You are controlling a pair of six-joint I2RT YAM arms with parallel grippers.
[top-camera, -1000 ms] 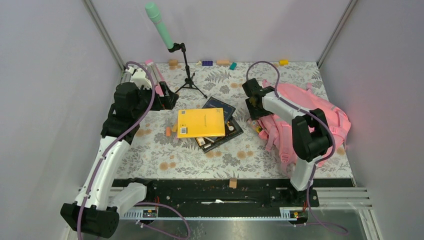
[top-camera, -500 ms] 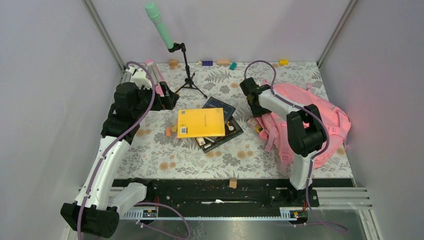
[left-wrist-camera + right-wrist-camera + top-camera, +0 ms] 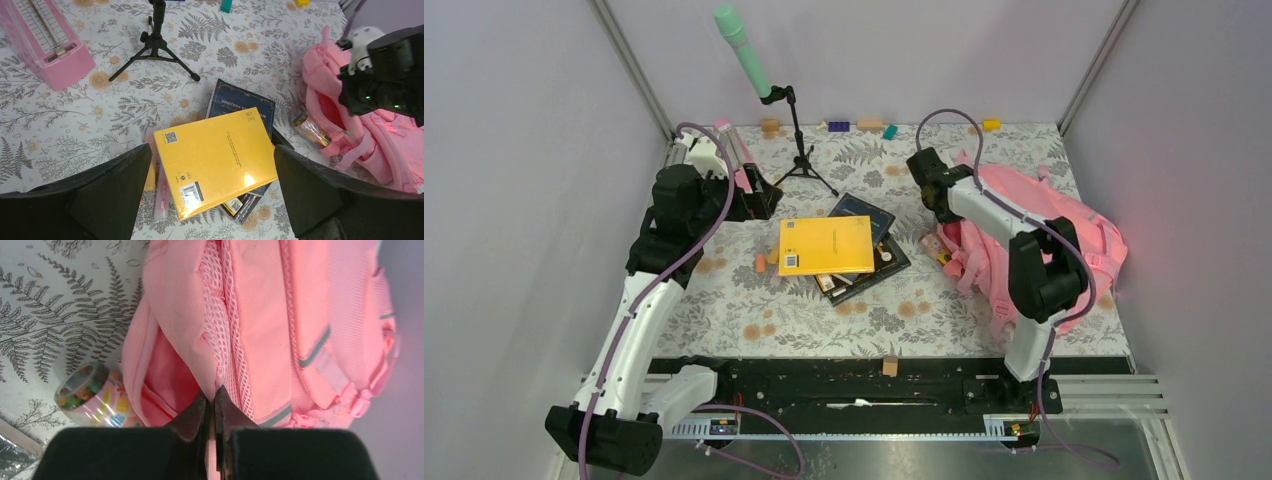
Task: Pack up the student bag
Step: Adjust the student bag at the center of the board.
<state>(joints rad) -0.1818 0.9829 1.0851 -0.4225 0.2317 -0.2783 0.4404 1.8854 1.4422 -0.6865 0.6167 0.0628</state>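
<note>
The student bag (image 3: 1064, 225) is a big pink backpack lying at the right of the table, its mouth facing left. My right gripper (image 3: 938, 200) is at that mouth, shut on a fold of the pink fabric rim (image 3: 200, 355), which is pinched between its fingers (image 3: 195, 415) beside the mesh lining. My left gripper (image 3: 759, 200) hovers open at the left, well away from the bag (image 3: 385, 145). A yellow book (image 3: 215, 155) lies below and between its fingers on a stack of dark books (image 3: 864, 212).
A shiny patterned roll (image 3: 82, 390) lies at the bag's mouth. The pink metronome (image 3: 45, 40) and a microphone tripod (image 3: 799, 150) stand at the back left. Pens (image 3: 160, 195) lie left of the books. Small blocks (image 3: 864, 125) line the back edge.
My right gripper has closed from open onto the bag's rim and shifted slightly, tugging the fabric. The left arm has stayed still.
</note>
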